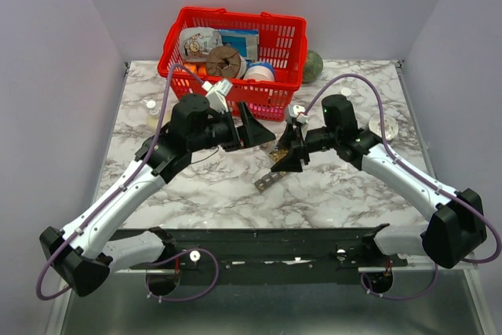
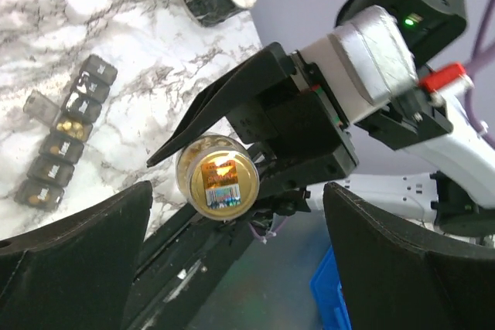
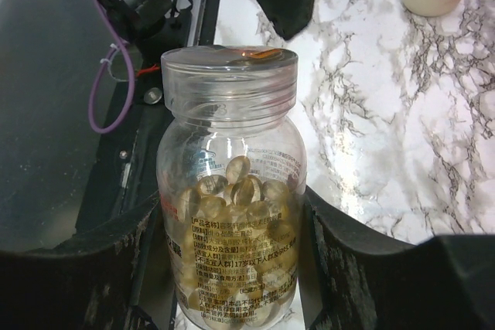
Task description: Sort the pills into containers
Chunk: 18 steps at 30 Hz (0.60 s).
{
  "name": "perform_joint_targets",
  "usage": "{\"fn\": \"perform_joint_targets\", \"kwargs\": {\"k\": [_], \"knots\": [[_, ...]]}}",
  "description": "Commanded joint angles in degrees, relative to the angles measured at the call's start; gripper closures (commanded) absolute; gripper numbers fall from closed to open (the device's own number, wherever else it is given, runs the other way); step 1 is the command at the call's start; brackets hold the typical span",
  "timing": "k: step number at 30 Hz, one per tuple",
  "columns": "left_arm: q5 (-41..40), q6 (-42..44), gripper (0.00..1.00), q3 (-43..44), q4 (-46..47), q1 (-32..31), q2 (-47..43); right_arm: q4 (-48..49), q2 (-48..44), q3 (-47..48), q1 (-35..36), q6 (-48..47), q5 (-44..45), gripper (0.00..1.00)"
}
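Left arm (image 1: 118, 202) and right arm (image 1: 392, 164) reach inward over the table (image 1: 353, 194). Left gripper (image 2: 240, 268) gapes wide, empty; right gripper (image 3: 232, 268) clamps a pill bottle (image 3: 232, 183) near the containers (image 2: 66, 141).

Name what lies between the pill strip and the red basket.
Top view: the open left hand and the right hand, which grips the pill bottle.

My left arm (image 1: 125, 190): extended from near left toward the centre, elbow bent. My left pincer (image 1: 252, 126): jaws spread wide, nothing between them. My right arm (image 1: 400, 169): extended from near right, angled inward. My right pincer (image 1: 289, 149): jaws half-closed, clamping a pill bottle (image 3: 230, 214).
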Motion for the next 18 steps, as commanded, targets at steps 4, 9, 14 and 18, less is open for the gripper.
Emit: {"fn": "perform_joint_targets", "kwargs": {"k": [4, 9, 14, 18], "knots": [[-5.5, -3.8, 0.1, 5.3, -5.4, -2.1, 5.6, -1.3, -0.3, 2.0, 0.4, -2.8, 2.0, 0.99], [-3.6, -3.8, 0.21, 5.7, -5.3, -2.9, 7.3, -1.6, -0.3, 2.0, 0.5, -3.1, 2.3, 0.99], [-2.8, -2.2, 0.31, 6.3, -6.5, -3.5, 7.7, -1.7, -0.4, 2.1, 0.7, -3.1, 2.7, 0.99], [-2.0, -1.3, 0.39, 5.9, -6.7, -3.5, 7.6, -1.7, -0.3, 2.1, 0.7, -3.1, 2.6, 1.0]]}}
